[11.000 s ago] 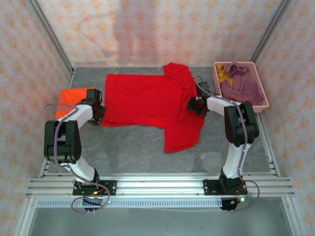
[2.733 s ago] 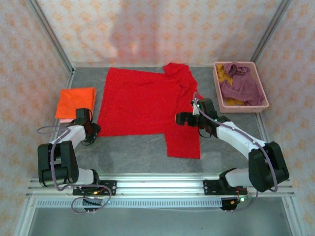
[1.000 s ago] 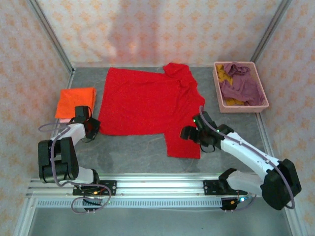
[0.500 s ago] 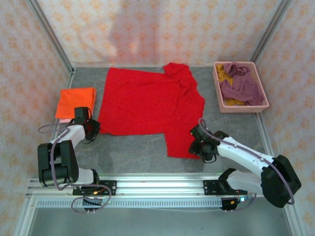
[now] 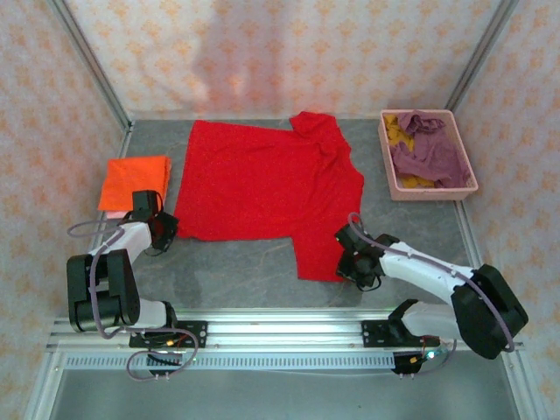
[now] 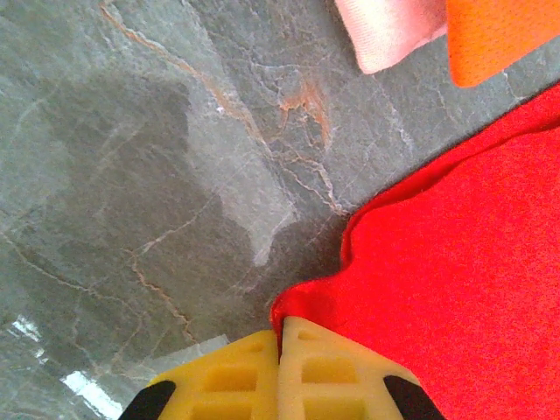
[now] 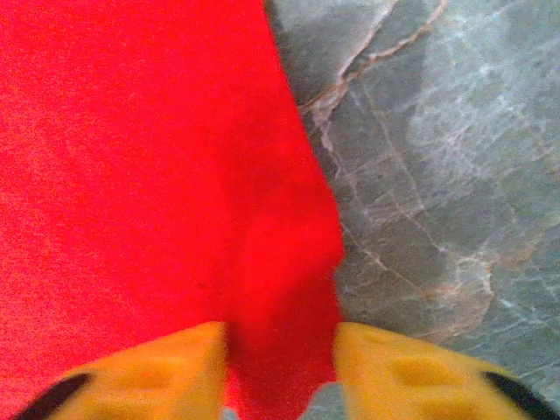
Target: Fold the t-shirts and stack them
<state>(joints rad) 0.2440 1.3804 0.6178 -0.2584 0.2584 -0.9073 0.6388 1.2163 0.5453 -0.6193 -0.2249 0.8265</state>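
A bright red t-shirt (image 5: 271, 188) lies spread flat across the middle of the table. My left gripper (image 5: 166, 227) sits low at its near left corner, shut on a pinch of the red cloth (image 6: 437, 262), and the hem rises between the yellow fingers of the left gripper (image 6: 282, 328). My right gripper (image 5: 344, 262) is at the shirt's near right corner. There the right gripper (image 7: 280, 350) stands open, its jaws astride the red corner (image 7: 131, 175). A folded orange t-shirt (image 5: 136, 181) lies at the left, over a pale pink t-shirt (image 6: 389, 31).
A pink plastic basket (image 5: 433, 194) at the back right holds a mauve-purple t-shirt (image 5: 429, 149) and a mustard yellow t-shirt (image 5: 398, 131). Bare grey table (image 5: 236, 262) lies between the red shirt and the near rail. Patterned walls close the back and both sides.
My right gripper has moved down the red shirt's right edge to its near corner, and its jaws stand open astride the cloth. The left gripper has moved a little nearer the near rail.
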